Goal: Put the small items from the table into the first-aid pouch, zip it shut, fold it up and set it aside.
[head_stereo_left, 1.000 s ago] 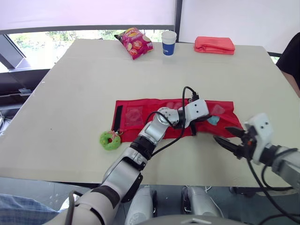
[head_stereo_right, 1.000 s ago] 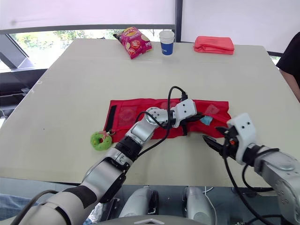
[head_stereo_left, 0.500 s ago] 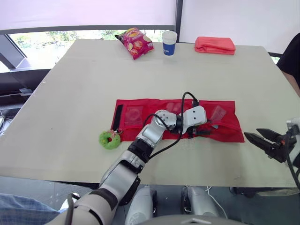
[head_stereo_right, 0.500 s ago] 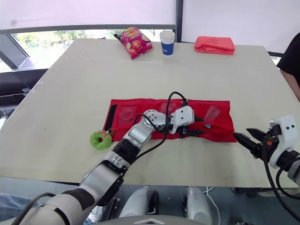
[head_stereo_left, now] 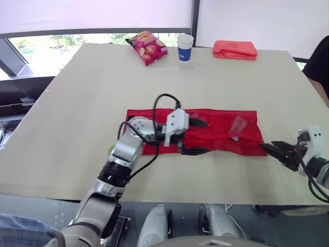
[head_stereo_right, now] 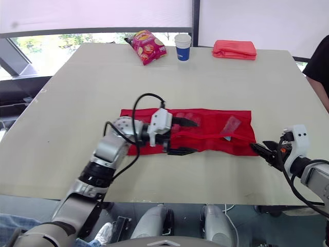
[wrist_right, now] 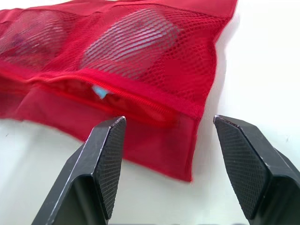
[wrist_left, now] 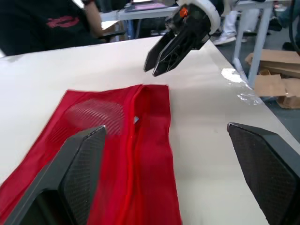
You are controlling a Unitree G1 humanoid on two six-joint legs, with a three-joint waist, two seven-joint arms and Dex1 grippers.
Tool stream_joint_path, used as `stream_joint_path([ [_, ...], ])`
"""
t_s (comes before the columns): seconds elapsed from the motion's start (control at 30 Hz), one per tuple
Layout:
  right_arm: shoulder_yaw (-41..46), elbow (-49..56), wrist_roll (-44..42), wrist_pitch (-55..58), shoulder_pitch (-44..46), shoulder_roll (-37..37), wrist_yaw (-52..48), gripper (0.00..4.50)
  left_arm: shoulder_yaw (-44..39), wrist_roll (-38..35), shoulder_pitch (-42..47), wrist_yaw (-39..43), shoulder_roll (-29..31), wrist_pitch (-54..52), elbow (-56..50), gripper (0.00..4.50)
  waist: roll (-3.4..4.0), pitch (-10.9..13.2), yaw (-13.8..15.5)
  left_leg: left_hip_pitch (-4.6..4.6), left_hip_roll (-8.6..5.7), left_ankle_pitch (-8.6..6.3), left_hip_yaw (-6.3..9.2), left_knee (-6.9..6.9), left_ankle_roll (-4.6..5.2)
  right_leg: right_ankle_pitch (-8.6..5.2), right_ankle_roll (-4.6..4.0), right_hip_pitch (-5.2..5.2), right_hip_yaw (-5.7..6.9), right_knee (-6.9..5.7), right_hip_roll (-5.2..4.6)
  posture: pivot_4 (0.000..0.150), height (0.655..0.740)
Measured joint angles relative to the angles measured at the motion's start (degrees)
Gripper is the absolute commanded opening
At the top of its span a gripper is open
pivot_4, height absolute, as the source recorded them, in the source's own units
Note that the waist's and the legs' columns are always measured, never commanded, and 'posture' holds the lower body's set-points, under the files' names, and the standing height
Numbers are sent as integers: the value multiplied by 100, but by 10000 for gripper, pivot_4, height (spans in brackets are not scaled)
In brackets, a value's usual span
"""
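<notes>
The red first-aid pouch (head_stereo_left: 226, 128) lies unfolded and flat across the table's middle, mesh pockets up. A small blue item (wrist_right: 99, 91) shows inside the slit along its zip line. My left gripper (head_stereo_left: 197, 137) hovers over the pouch's middle, open wide, nothing between its fingers (wrist_left: 84, 159). My right gripper (head_stereo_left: 271, 150) is open at the pouch's right front corner, close to the fabric (wrist_right: 140, 42) and not holding it. A sliver of a green toy (head_stereo_left: 110, 150) peeks out beside my left forearm.
At the table's far edge lie a pink snack bag (head_stereo_left: 147, 46), a blue-and-white paper cup (head_stereo_left: 185, 46) and a folded red cloth bundle (head_stereo_left: 235, 49). A person's dark sleeve (head_stereo_left: 321, 62) is at the right edge. The near table edge runs well nearer to me than both grippers.
My left gripper has opened and drawn back leftward from the pouch's right part to its middle. My right gripper swung out right, then came back to the pouch's right corner.
</notes>
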State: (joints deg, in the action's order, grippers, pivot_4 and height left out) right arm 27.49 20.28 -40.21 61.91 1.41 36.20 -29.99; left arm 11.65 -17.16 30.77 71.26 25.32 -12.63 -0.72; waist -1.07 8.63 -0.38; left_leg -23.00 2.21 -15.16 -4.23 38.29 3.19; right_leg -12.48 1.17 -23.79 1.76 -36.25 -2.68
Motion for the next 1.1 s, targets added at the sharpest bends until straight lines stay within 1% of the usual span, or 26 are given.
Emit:
stream_joint_path([
  [0.07, -117, -261, 84, -49, 176, -4, 62, 31910, -151, -149, -105, -9, 183, -135, -213, 43905, -1, 1, 11, -1, -1, 0, -3, 0, 0, 0, 0, 0, -2, 2, 0, 1500, 7400],
  [0.13, -333, -709, 203, -136, 450, -19, 118, 31910, -431, -341, -266, -42, 499, -316, -514, 43905, 0, 1, 0, -1, -3, 0, -5, -1, 0, 0, 1, 0, -2, 3, 0, 1500, 7400],
  [0.23, -639, -979, 389, -287, 542, -6, 79, 31910, -643, -421, -394, -151, 702, -416, -697, 43905, 0, 1, 11, -1, -2, 0, -2, -2, 0, 0, 0, 2, -3, 4, 1, 1500, 7400],
  [0.33, -932, -1149, 568, -538, 654, 3, -56, 23464, -780, -479, -580, -311, 842, -557, -900, 45000, -2, 1, -4, 2, -2, 0, -4, -2, 0, 1, 1, 5, -3, 4, 2, 1500, 7400],
  [0.37, -997, -1193, 603, -604, 674, 2, -87, 18087, -790, -491, -626, -369, 863, -584, -973, 45000, -2, 1, -6, 4, -2, 0, -5, -1, 0, 1, 2, 6, -3, 4, 2, 1500, 7400],
  [0.43, -1119, -1252, 711, -738, 706, 12, -105, 8740, -823, -504, -670, -471, 915, -621, -1066, 45000, -2, 1, -9, 8, -1, 0, -5, 0, 0, 1, 2, 7, -2, 2, 2, 1500, 7400],
  [0.47, -1178, -1262, 769, -807, 710, 33, -127, 5797, -857, -504, -703, -523, 939, -630, -1121, 45000, -2, 1, -13, 9, -1, 0, -6, 0, 0, 1, 2, 7, -2, 1, 3, 1500, 7400],
  [0.5, -1211, -1264, 808, -863, 713, 54, -167, 1903, -887, -504, -739, -560, 955, -633, -1160, 45000, -1, 1, -17, 11, 0, 0, -7, -1, 0, 1, 1, 7, -2, 0, 3, 1500, 7400],
  [0.53, -1265, -1265, 846, -933, 734, 82, -220, 647, -896, -503, -801, -632, 999, -633, -1194, 45000, -2, 1, -19, 11, 2, 0, -7, -1, -1, 1, 1, 7, -2, 0, 5, 1500, 7400],
  [0.77, -1268, -1286, 941, -1003, 736, 75, -96, 647, -893, -496, -854, -720, 1001, -593, -1195, 45000, -2, 2, -15, 12, 1, 0, -14, 1, -1, 1, 2, 7, -2, 0, 3, 1500, 7400],
  [0.83, -1150, -1268, 944, -951, 721, 80, -4, 647, -888, -489, -852, -718, 1008, -559, -1195, 45000, -2, 2, 3, 11, -1, 0, -15, 1, -1, 2, 3, 7, -2, 0, 1, 1500, 7400],
  [0.9, -1051, -1152, 959, -945, 524, 301, 26, 647, -880, -486, -848, -699, 1033, -551, -1190, 45000, 3, 2, 73, 8, -5, 0, -14, -1, -1, 1, 2, 6, -2, 1, -3, 1500, 7400],
  [0.93, -1006, -1056, 1070, -1001, 278, 633, -6, 647, -878, -487, -842, -668, 1058, -548, -1182, 45000, 10, 3, 136, 2, -8, 0, -13, -1, 0, 1, 1, 6, -1, 5, -6, 1500, 7400],
  [1.07, -699, -1032, 1590, -1264, -405, 1481, -103, 647, -884, -491, -859, -641, 1143, -548, -1148, 45000, 11, 2, 187, -4, -12, -5, -8, -1, 8, 2, 5, 14, 0, 29, -2, 1500, 7400],
  [1.1, -672, -1036, 1621, -1278, -444, 1529, -106, 647, -884, -491, -859, -640, 1143, -548, -1147, 45000, 11, 2, 186, -4, -12, -5, -9, -1, 8, 3, 6, 14, -1, 30, -3, 1500, 7400],
])
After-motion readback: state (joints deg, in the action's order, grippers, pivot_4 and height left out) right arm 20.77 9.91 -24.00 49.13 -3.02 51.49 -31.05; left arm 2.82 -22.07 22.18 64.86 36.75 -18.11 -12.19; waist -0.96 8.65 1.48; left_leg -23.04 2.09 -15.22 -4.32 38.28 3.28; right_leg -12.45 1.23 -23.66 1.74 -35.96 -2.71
